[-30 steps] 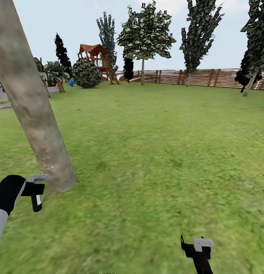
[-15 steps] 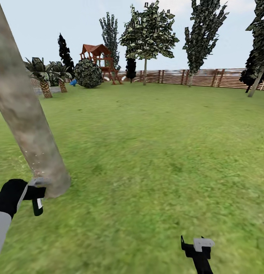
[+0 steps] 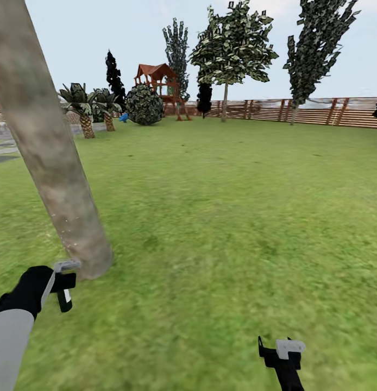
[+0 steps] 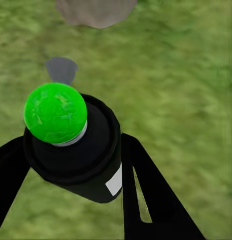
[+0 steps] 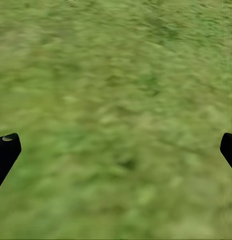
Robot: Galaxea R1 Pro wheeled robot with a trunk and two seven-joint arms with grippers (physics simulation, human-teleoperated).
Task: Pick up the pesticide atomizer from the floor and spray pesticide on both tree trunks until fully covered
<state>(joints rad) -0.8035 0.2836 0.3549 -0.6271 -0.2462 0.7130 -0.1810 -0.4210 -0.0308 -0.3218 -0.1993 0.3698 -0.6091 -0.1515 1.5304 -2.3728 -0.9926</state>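
Left pincer (image 4: pixel 70 170) clamped round black body of pesticide atomizer (image 4: pixel 70 145), at eight o'clock in head view, just beside tree trunk (image 3: pixel 52 163). Probably light, rigid, slippery; best gripped mid-body below green cap (image 4: pixel 55 112). Right pincer (image 5: pixel 116 150) spread apart, empty, over lawn (image 3: pixel 237 217).

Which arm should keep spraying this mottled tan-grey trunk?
Left. Its pincer is shut on the black green-capped atomizer, right beside the mottled tan-grey trunk. The right pincer is open, empty, over bare grass, far from it.
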